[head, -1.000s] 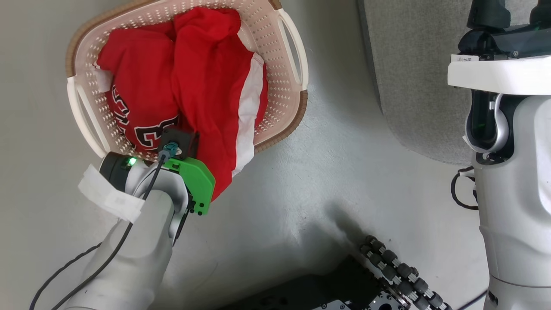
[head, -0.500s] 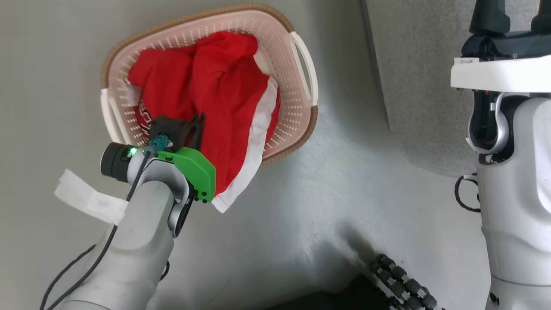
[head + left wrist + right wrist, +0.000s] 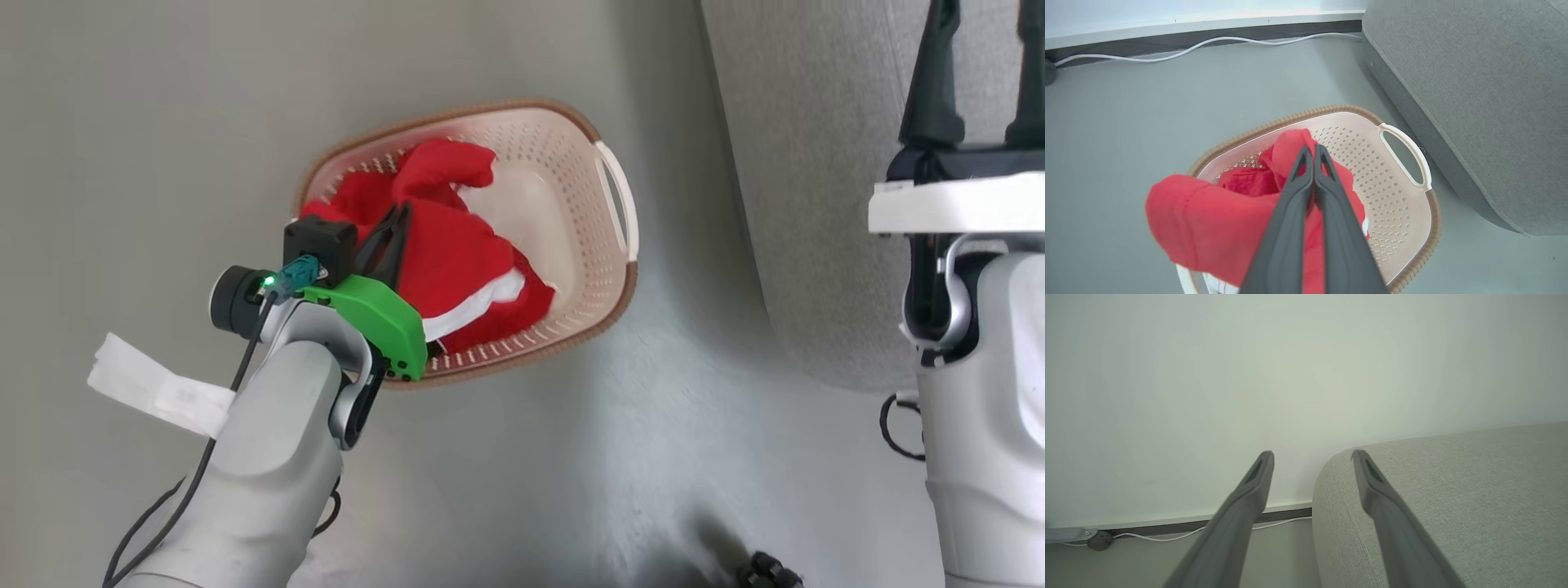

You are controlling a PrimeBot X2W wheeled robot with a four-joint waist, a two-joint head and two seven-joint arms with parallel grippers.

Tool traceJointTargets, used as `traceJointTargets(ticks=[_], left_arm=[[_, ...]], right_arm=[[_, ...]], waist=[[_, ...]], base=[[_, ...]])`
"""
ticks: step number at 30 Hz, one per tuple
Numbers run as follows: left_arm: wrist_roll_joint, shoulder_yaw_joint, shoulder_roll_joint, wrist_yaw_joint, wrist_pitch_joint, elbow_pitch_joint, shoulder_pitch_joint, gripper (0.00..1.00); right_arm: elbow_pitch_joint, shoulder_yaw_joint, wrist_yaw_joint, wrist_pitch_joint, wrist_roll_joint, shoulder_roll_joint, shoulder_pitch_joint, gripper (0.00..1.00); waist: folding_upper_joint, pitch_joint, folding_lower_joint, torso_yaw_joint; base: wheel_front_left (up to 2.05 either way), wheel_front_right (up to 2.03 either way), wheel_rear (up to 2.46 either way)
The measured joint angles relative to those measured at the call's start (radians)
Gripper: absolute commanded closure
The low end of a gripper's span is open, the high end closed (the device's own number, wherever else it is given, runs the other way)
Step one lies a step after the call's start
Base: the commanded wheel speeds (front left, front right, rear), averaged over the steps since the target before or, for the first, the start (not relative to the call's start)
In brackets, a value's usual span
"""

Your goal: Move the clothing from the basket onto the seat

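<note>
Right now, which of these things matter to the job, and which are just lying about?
Part of the job:
red clothing, pinched in the left claw
cream basket
grey sofa seat

Just lying about:
white cable
dark skirting strip

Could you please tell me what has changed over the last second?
The left gripper, shut on the red garment, has lifted it up from the basket, baring part of the bottom; the head camera shifted too. The right gripper stayed open by the seat.

Bare floor (image 3: 678,392) between basket (image 3: 581,245) and seat (image 3: 816,163)
</note>
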State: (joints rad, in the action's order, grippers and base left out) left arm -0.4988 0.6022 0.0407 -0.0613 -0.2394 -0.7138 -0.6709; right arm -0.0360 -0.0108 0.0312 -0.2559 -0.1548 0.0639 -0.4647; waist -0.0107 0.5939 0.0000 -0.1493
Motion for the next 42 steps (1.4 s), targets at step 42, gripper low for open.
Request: traceJointTargets(ticks=[42], left_arm=[[-0.061,0.031,-0.006,-0.017,0.064,0.104,0.098,1.00]], right_arm=[[-0.203,0.198,-0.101,0.000,0.033,-0.015,0.368,0.00]], waist=[[0.0000,-0.608,-0.0001,0.142]], base=[[0.00,0.00,0.00]])
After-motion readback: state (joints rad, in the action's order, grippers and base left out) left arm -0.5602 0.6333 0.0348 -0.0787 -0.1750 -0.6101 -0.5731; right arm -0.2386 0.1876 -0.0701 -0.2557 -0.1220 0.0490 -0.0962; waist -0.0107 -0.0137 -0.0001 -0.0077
